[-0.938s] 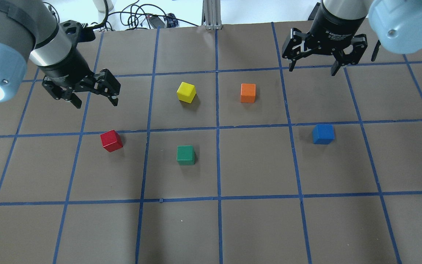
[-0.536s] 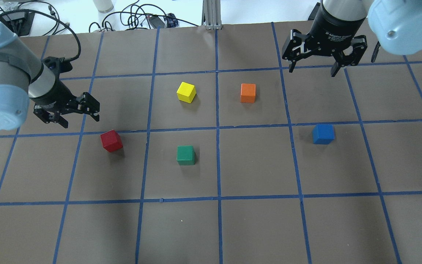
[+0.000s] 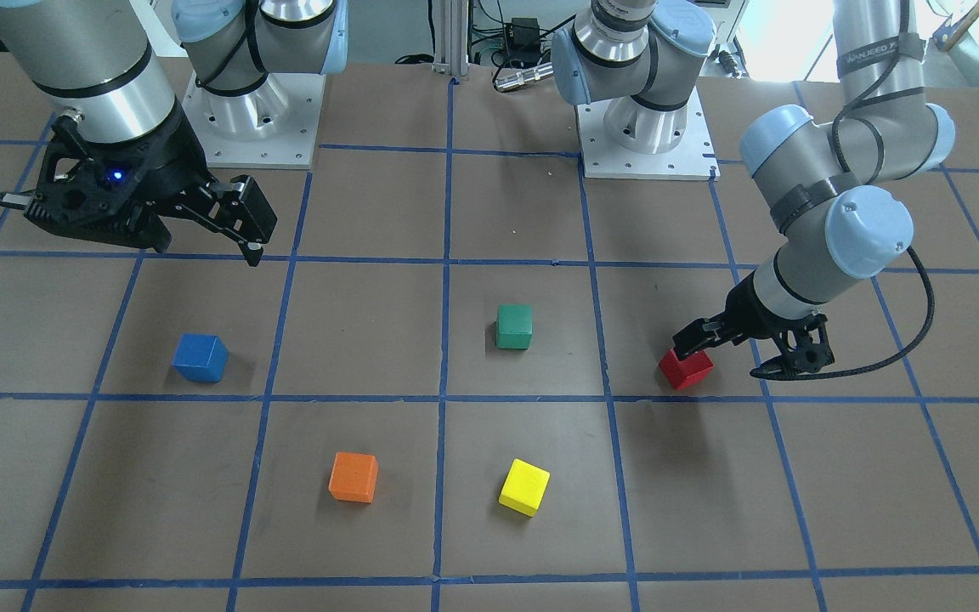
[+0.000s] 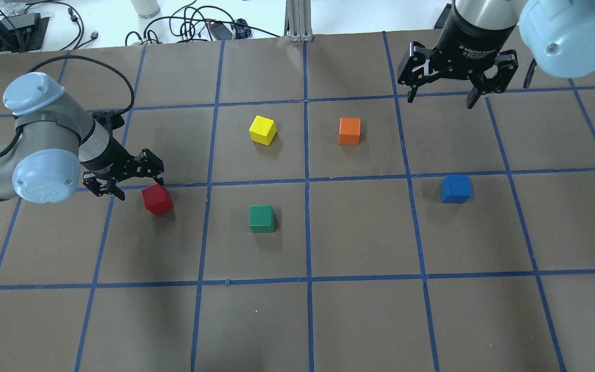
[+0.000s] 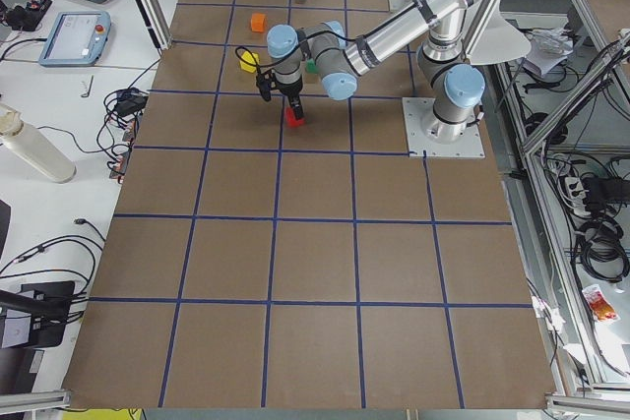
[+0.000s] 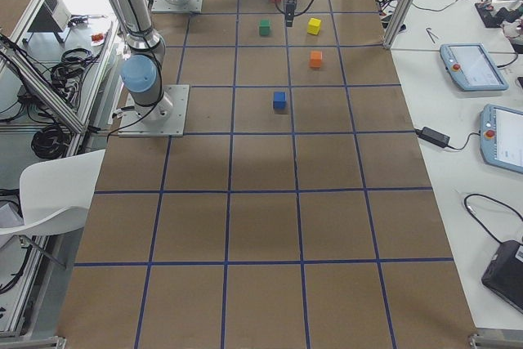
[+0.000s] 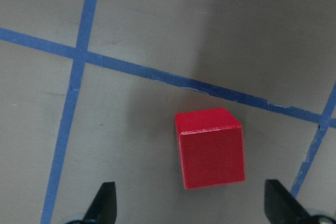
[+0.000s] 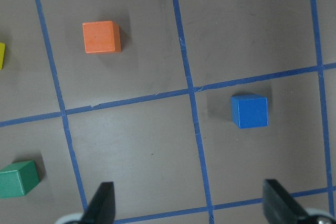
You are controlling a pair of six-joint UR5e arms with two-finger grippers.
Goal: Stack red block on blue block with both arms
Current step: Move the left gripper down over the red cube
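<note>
The red block [image 4: 157, 199] sits on the brown table at the left. It also shows in the front view [image 3: 687, 371] and in the left wrist view [image 7: 210, 148]. My left gripper [image 4: 140, 187] is open and low, right beside the red block, whose near end lies in line with the gap between the fingertips [image 7: 105, 205]. The blue block [image 4: 455, 188] sits alone at the right and shows in the right wrist view [image 8: 249, 111]. My right gripper [image 4: 440, 99] is open and empty, high above the table, well behind the blue block.
A green cube [image 4: 262, 218], a yellow cube [image 4: 263, 129] and an orange cube [image 4: 349, 131] stand in the middle of the table. Blue tape lines [image 4: 306, 180] mark a grid. Cables [image 4: 194, 23] lie beyond the far edge.
My left arm has swung down and towards the red block, from above the far left square to right beside the block. The right arm and all cubes have stayed put.
</note>
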